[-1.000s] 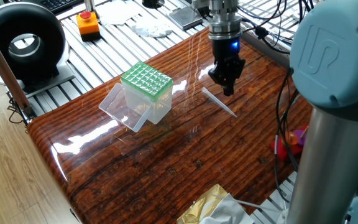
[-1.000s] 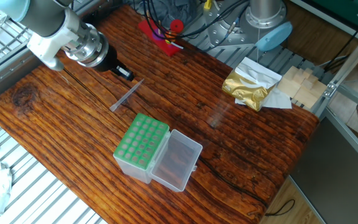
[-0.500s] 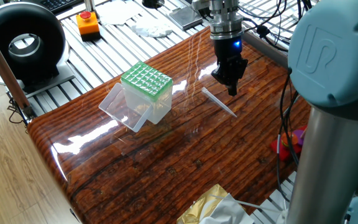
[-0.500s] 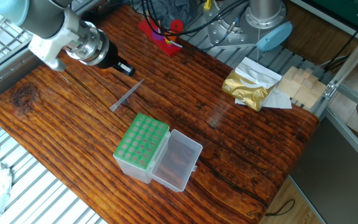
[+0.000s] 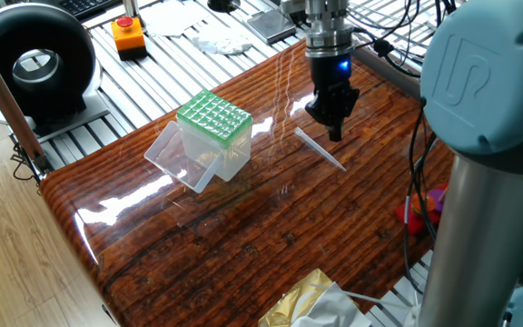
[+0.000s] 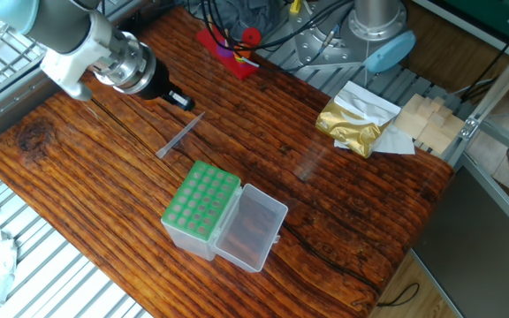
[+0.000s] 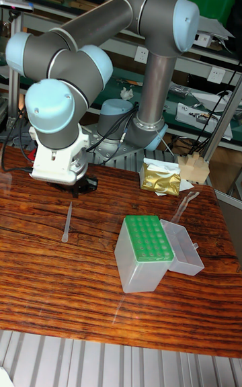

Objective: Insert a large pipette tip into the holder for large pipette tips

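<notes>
Hovering well above the table near the narrow end of the large pipette tip (image 5: 320, 149), gripper (image 5: 335, 134) sits a shade lower than half a second ago and back near its spot of a second ago, tip and holder for large pipette tips (image 5: 214, 130) unmoved. Slender, translucent whitish cone, lying flat on the wooden table (image 5: 243, 236) a little way from the holder, apart from the green grid and the clear hinged lid. Cannot tell whether the dark fingers are apart or together; hidden under the wrist in the tall view.
</notes>
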